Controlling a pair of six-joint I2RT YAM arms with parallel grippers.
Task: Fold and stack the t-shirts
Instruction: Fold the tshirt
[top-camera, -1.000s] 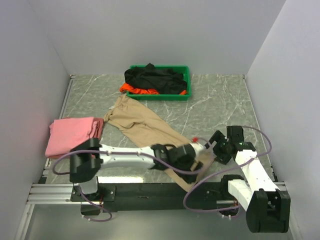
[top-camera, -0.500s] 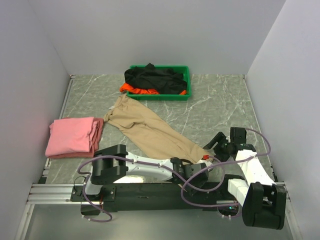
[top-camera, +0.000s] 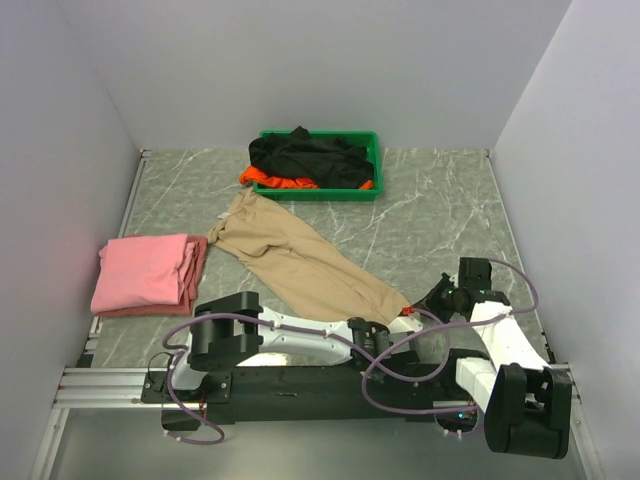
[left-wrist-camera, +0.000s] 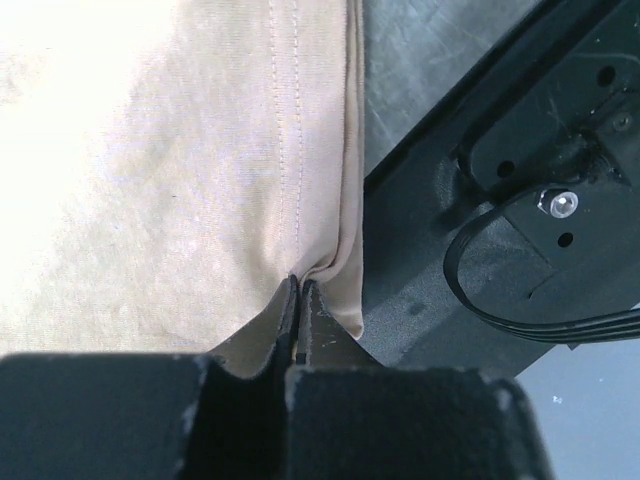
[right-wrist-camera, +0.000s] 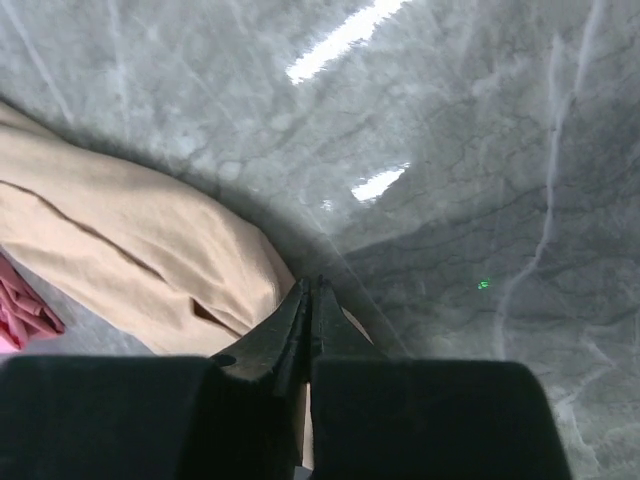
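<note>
The beige t-shirt (top-camera: 300, 265) lies spread diagonally across the table, its lower end at the near edge. My left gripper (top-camera: 385, 330) is at that end; in the left wrist view it (left-wrist-camera: 298, 285) is shut on the stitched hem of the beige t-shirt (left-wrist-camera: 150, 150). Just to its right, my right gripper (top-camera: 428, 303) is shut on the shirt's edge, with the beige cloth (right-wrist-camera: 130, 240) showing on both sides of the closed fingertips (right-wrist-camera: 312, 290). A folded pink t-shirt (top-camera: 145, 272) lies at the left. Black (top-camera: 305, 158) and orange (top-camera: 275, 181) t-shirts sit bunched in the tray.
The green tray (top-camera: 377, 160) stands at the back centre. White walls close in the table on three sides. The black mounting rail (left-wrist-camera: 520, 200) with cables runs right beside the shirt's near corner.
Both grippers have gone from open to shut on the beige t-shirt's near end. The left arm has swung down and lies low along the near edge; the right gripper dropped slightly.
</note>
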